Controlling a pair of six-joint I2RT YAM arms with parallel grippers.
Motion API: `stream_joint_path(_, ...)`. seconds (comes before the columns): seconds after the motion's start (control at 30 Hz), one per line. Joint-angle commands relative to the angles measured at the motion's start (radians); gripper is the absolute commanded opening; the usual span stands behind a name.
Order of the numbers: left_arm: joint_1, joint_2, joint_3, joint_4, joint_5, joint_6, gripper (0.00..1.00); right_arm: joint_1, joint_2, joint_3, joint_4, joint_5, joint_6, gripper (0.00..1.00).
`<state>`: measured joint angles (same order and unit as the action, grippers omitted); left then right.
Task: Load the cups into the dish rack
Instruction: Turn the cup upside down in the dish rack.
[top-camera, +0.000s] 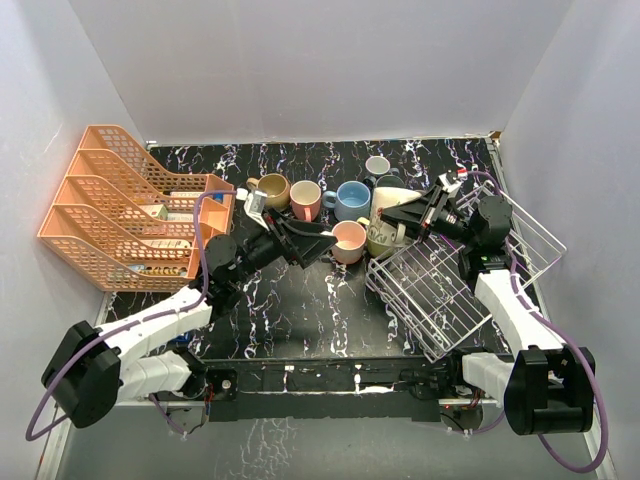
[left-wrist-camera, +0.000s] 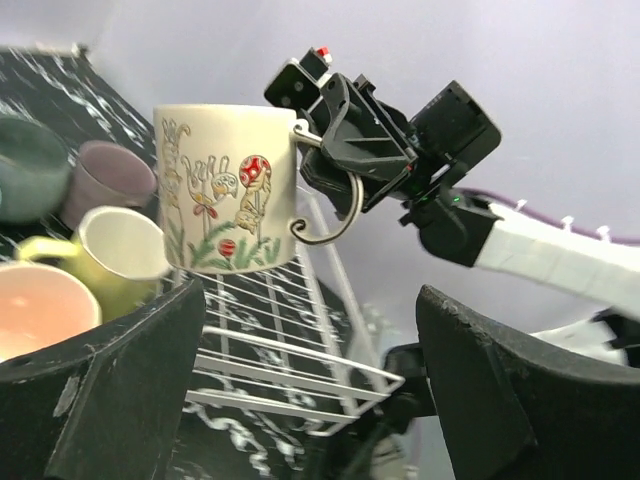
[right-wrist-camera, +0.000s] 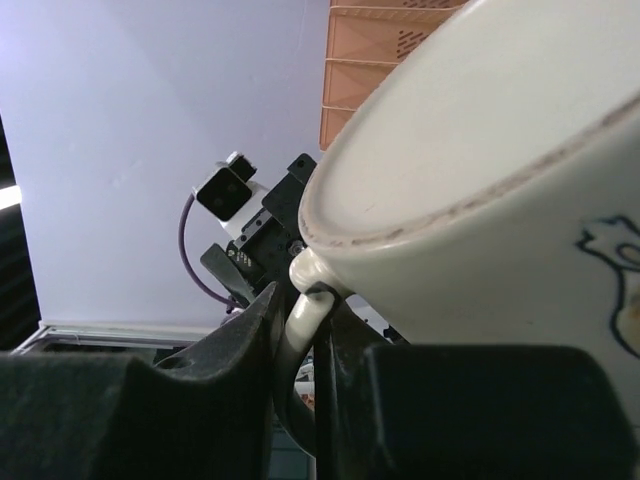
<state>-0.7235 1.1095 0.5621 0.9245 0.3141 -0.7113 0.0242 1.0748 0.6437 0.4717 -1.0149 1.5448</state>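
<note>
Left wrist view: painted mug (left-wrist-camera: 225, 190) aloft beyond left gripper (left-wrist-camera: 310, 300), fingers spread wide, grasping nothing. Clenched on its handle (left-wrist-camera: 335, 215): right gripper (left-wrist-camera: 312, 135), rack (left-wrist-camera: 290, 360) beneath those fingers. Risk of swivel or drop onto rack wires, owing to thin pinch on handle alone.

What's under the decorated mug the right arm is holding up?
In the left wrist view, the decorated mug, pinched by its handle in the right fingers, hangs above the white wire rack's edge. From above, the mug covers whatever lies directly beneath it.
</note>
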Motion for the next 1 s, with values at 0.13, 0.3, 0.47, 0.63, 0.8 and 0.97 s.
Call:
stream_joint_path(0.13, -0.031, 0.002, -0.041, 0.085, -0.025, -0.471, 0.81, 0.002, -0.04, 0.096, 0.109, 0.002, -0.124, 0.08)
stream_joint_path(0.3, -0.149, -0.031, -0.114, 0.107, -0.181, -0.549, 0.83, 0.001, -0.049, 0.143, 0.147, -0.041, -0.207, 0.08)
stream_joint_path(0.47, -0.298, 0.024, -0.151, 0.317, -0.433, -0.585, 0.85, 0.003, -0.017, 0.171, 0.358, -0.036, -0.057, 0.08)
stream_joint_path(0.63, -0.335, 0.135, -0.042, 0.444, -0.571, -0.605, 0.89, 0.008, 0.037, 0.329, 0.344, -0.028, -0.037, 0.08)
stream_joint_path(0.8, -0.341, 0.286, 0.054, 0.579, -0.699, -0.671, 0.93, 0.01, 0.061, 0.453, 0.365, -0.001, 0.006, 0.08)
stream_joint_path(0.97, -0.341, 0.44, 0.2, 0.666, -0.719, -0.747, 0.97, 0.01, 0.06, 0.506, 0.386, 0.001, 0.032, 0.08)
